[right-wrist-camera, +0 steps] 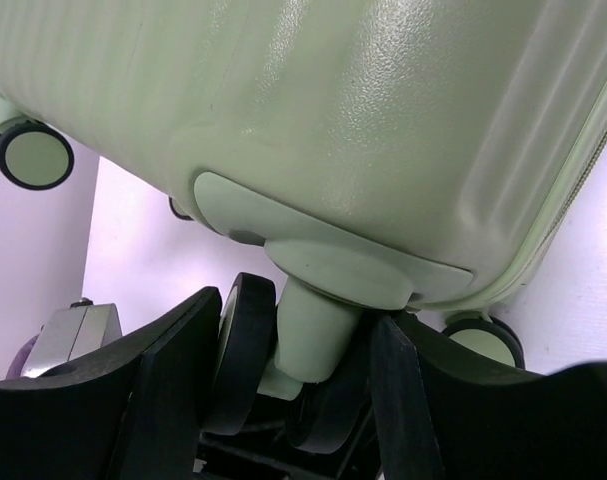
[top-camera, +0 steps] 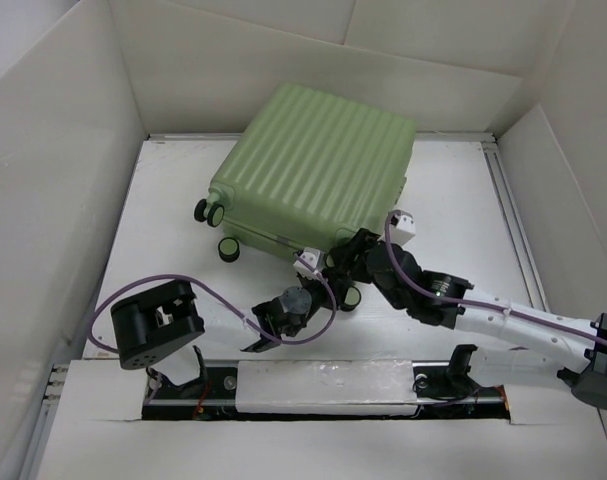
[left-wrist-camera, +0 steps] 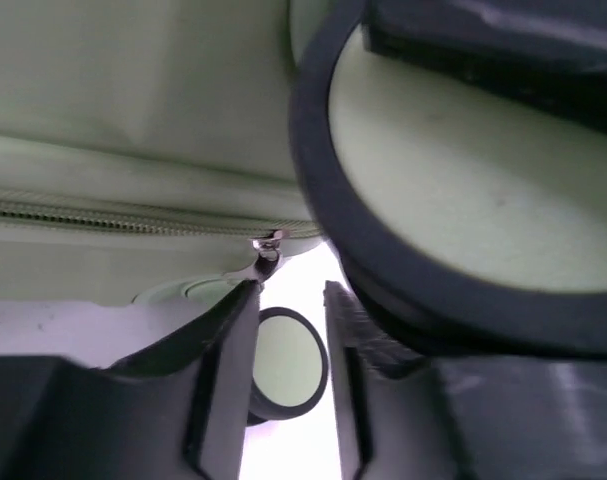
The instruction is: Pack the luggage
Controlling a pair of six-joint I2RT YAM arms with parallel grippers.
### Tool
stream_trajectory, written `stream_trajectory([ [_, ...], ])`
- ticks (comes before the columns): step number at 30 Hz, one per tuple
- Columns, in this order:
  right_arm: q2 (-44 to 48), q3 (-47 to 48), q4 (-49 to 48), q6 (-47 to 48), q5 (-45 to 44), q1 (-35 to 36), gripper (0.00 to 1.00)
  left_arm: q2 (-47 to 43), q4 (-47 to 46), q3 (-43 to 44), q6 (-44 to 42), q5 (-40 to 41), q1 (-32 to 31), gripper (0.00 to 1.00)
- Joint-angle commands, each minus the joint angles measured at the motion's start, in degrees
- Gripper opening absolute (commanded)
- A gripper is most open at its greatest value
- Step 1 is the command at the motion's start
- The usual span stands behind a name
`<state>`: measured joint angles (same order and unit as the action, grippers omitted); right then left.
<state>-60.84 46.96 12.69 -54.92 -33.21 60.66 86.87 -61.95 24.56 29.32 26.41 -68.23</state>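
Observation:
The pale green ribbed luggage [top-camera: 318,165] lies closed on the white table, its black caster wheels toward the arms. My left gripper [top-camera: 311,260] is at the near side seam. In the left wrist view its fingers [left-wrist-camera: 233,340] stand a narrow gap apart with nothing between them. The metal zipper pull [left-wrist-camera: 266,248] hangs just above the left fingertip, and a large caster wheel [left-wrist-camera: 463,190] sits close on the right. My right gripper [right-wrist-camera: 295,308] is shut on a double caster wheel [right-wrist-camera: 245,350] under the luggage's corner [right-wrist-camera: 333,100], one finger on each side.
White walls box in the table on three sides [top-camera: 53,180]. A metal rail [top-camera: 511,210] runs along the right edge. Two more caster wheels [top-camera: 211,212] stick out at the luggage's left corner. Purple cables [top-camera: 223,295] loop over the left arm.

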Motion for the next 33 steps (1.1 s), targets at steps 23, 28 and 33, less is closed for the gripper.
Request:
stream_trajectory([
  [23, 3.54, -3.19, -2.41, 2.01, 1.04, 4.11, 0.00, -2.15, -0.88, 1.72, -5.41, 15.07, -2.43, 0.31],
  [28, 2.83, -0.99, -1.17, 2.53, 0.34, 4.11, 0.00, -1.00, -3.34, 0.67, -6.64, 14.28, -4.20, 0.54],
  [33, 2.30, -0.38, -1.17, 2.53, 1.04, 4.11, 0.00, -0.30, -3.88, 1.90, -8.05, 13.50, -4.20, 0.52],
])
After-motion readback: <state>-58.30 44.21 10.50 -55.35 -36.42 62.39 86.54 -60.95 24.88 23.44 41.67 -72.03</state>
